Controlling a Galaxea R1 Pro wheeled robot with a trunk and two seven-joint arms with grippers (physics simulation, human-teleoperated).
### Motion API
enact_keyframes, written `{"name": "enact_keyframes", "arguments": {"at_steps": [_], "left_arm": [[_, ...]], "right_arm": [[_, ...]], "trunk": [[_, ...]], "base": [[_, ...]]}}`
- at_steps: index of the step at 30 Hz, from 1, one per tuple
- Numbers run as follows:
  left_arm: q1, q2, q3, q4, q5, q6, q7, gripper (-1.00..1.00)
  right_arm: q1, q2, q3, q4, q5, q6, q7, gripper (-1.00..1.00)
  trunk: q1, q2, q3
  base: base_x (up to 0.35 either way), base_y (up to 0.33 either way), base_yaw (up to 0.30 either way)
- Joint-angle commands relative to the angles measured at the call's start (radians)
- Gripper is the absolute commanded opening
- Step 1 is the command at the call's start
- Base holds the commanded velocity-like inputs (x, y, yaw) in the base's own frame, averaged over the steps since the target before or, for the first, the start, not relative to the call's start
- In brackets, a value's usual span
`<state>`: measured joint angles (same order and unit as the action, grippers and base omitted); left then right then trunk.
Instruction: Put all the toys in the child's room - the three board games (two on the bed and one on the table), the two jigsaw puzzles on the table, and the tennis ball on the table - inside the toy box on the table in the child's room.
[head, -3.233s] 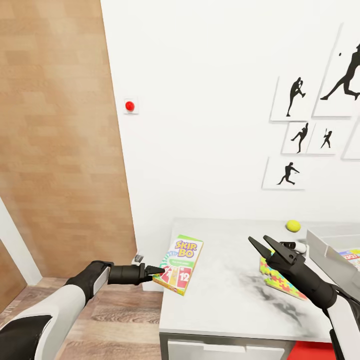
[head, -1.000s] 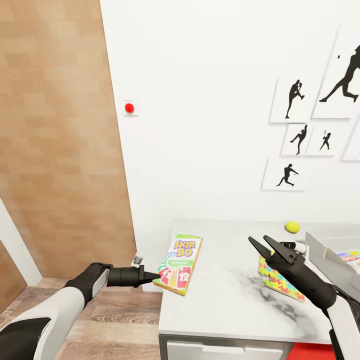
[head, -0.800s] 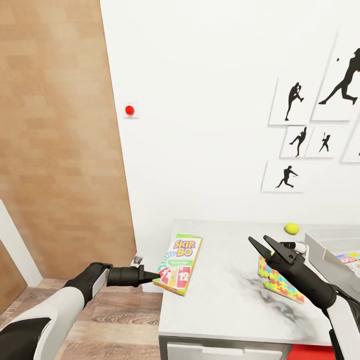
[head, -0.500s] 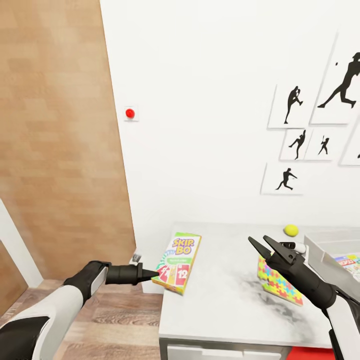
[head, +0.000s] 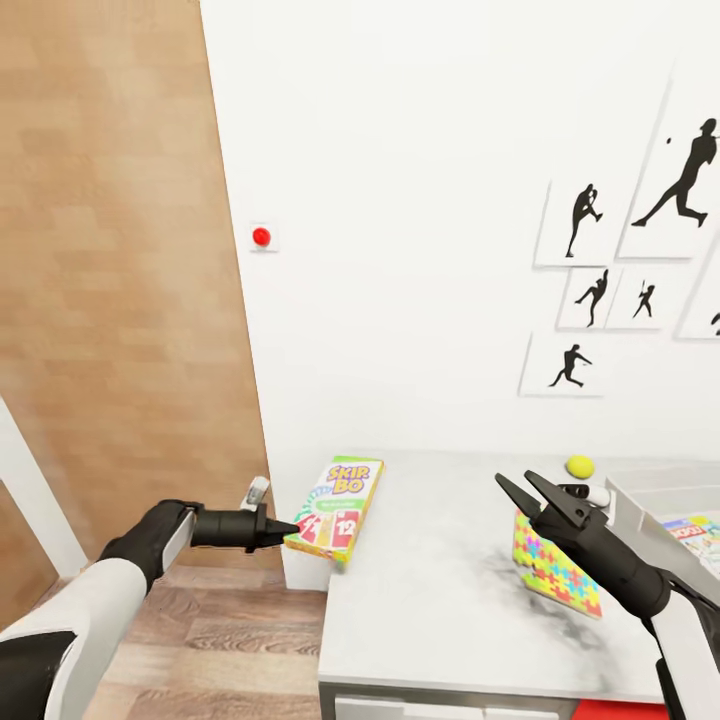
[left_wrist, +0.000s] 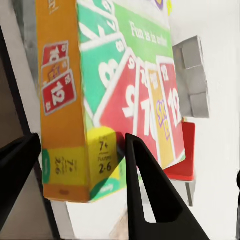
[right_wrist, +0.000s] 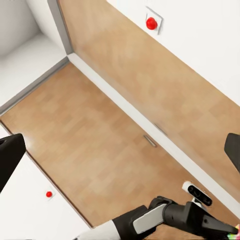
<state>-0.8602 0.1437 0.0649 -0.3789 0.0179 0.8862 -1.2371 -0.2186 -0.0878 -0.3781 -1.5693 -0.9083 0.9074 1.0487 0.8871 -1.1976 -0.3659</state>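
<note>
The green-orange-red board game (head: 335, 497) lies at the table's (head: 440, 590) far left corner, overhanging its left edge. My left gripper (head: 290, 527) is shut on its near corner; the left wrist view has the board game's (left_wrist: 105, 90) corner between the fingers (left_wrist: 142, 190). My right gripper (head: 525, 490) hangs open over the table, with nothing in it, partly hiding a jigsaw puzzle (head: 555, 565). The tennis ball (head: 580, 465) rests by the wall. The toy box (head: 640, 495) stands at the right edge, with a printed box (head: 700, 530) inside it.
A wood-panelled door (head: 110, 280) and plank floor (head: 220, 640) lie left of the table. A red button (head: 261, 237) sits on the white wall, sports silhouettes (head: 600, 290) hang above the table. The small black-and-white object (head: 588, 493) between ball and puzzle is my right wrist camera.
My left gripper has drawn the board game a little to the left, further over the table's edge. The head view has tilted slightly. The right gripper has stayed open in place.
</note>
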Motion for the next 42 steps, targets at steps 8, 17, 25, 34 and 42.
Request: {"name": "enact_keyframes", "arguments": {"at_steps": [8,17,25,34,42], "left_arm": [[0.0,0.006,-0.017,-0.141,0.0,0.128,-0.009,-1.0],[0.0,0.011,-0.096,-0.149,0.005,0.137,-0.023,-1.0],[0.0,0.025,-0.097,-0.149,0.006,0.137,-0.024,-1.0],[0.0,0.032,-0.097,-0.152,0.007,0.137,-0.024,-1.0],[0.0,0.044,-0.096,-0.154,0.007,0.137,-0.024,-1.0]], "right_arm": [[-0.001,0.003,0.001,0.011,-0.002,0.0,-0.004,1.0],[-0.001,0.003,-0.001,0.064,-0.002,-0.009,-0.004,1.0],[-0.001,0.003,0.002,0.068,-0.003,-0.067,-0.012,1.0],[-0.001,0.004,0.003,0.07,0.001,-0.076,-0.022,1.0],[-0.001,0.003,0.01,0.052,0.017,-0.061,-0.315,1.0]], "trunk": [[-0.031,0.056,0.024],[-0.065,0.119,0.052],[-0.096,0.175,0.077],[-0.13,0.238,0.105],[-0.161,0.294,0.13]], "base": [[-0.131,0.0,0.0],[-0.215,0.0,0.0],[-0.013,0.0,0.0],[0.0,0.0,0.0],[0.0,0.0,0.0]]}}
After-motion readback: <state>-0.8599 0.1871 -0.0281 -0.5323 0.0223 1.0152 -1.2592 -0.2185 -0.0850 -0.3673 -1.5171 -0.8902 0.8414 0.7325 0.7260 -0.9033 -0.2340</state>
